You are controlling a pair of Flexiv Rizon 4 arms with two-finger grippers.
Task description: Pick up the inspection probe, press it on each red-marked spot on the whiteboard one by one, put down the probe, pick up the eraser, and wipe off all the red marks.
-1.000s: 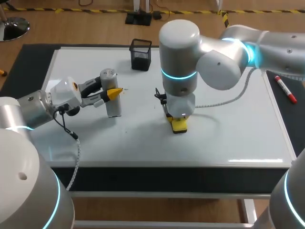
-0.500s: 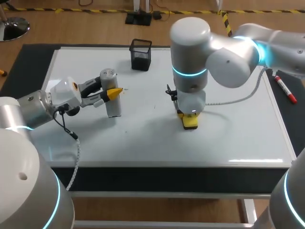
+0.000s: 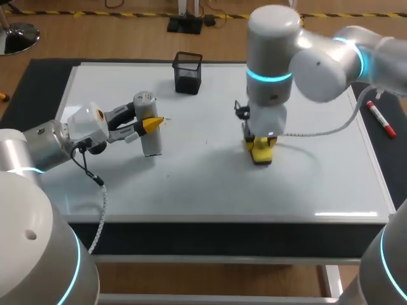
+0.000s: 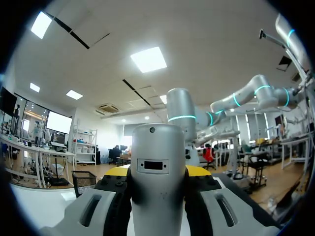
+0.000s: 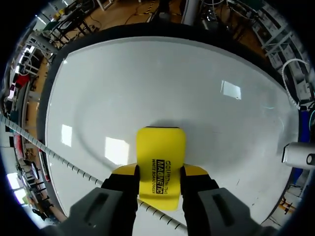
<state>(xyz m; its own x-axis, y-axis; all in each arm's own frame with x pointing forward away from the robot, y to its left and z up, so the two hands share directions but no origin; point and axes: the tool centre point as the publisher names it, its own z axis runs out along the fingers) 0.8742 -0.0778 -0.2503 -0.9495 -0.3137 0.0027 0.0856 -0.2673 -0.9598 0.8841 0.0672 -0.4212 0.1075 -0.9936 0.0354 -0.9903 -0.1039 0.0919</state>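
Wiping is judged under way: the eraser (image 5: 161, 157) is pinched by the right end effector (image 3: 260, 145) and pressed flat on the whiteboard (image 3: 318, 171) right of centre, with no red marks made out around it. The probe (image 4: 158, 182) is not put down; it is clamped upright by the left end effector (image 3: 152, 122) on the board's left part. The right wrist is held vertical over the eraser, and the left forearm is held low, near-horizontal.
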